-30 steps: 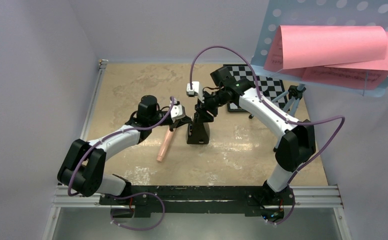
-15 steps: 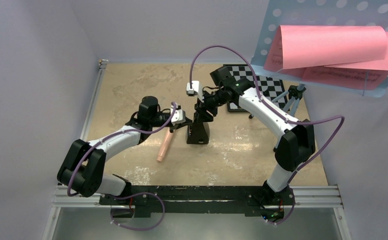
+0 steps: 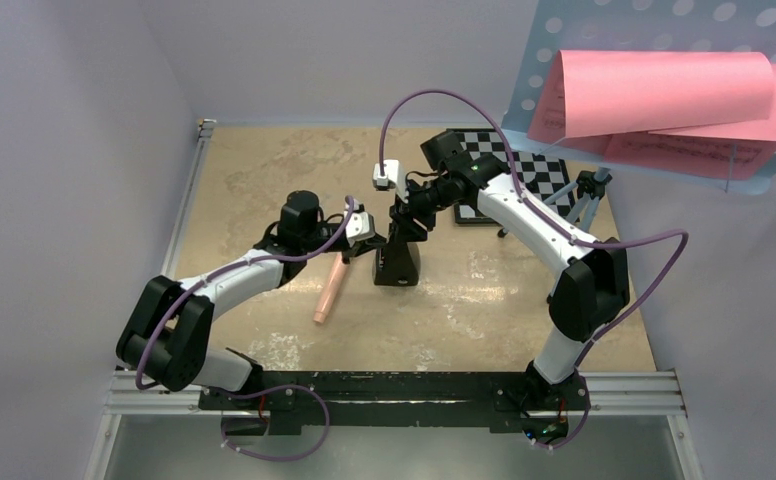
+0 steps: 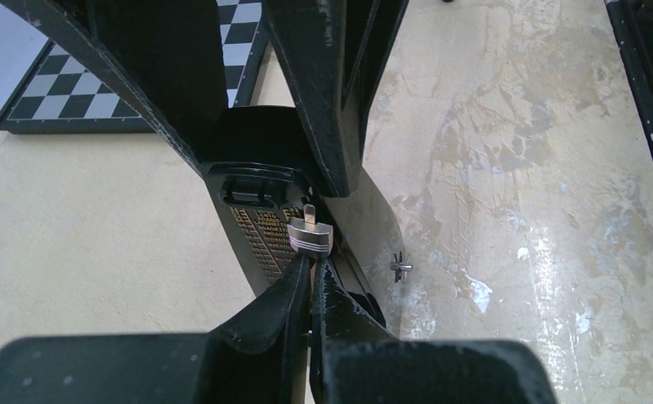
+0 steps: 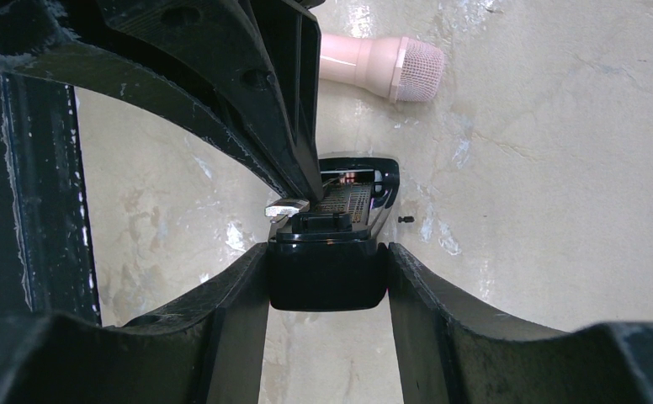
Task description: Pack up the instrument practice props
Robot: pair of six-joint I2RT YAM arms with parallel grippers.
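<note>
Holding the black metronome (image 3: 397, 265) in the middle of the tabletop (image 3: 254, 170).
Right tool (image 5: 327, 252) is clamped on its top; left tool (image 4: 310, 282) has its fingers pressed together just beneath the silver pendulum weight (image 4: 308, 236). Peach microphone (image 3: 330, 288) lies just left of it.

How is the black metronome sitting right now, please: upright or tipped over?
Upright: the metronome stands on its base on the table, its narrow top clamped by the right gripper.
</note>
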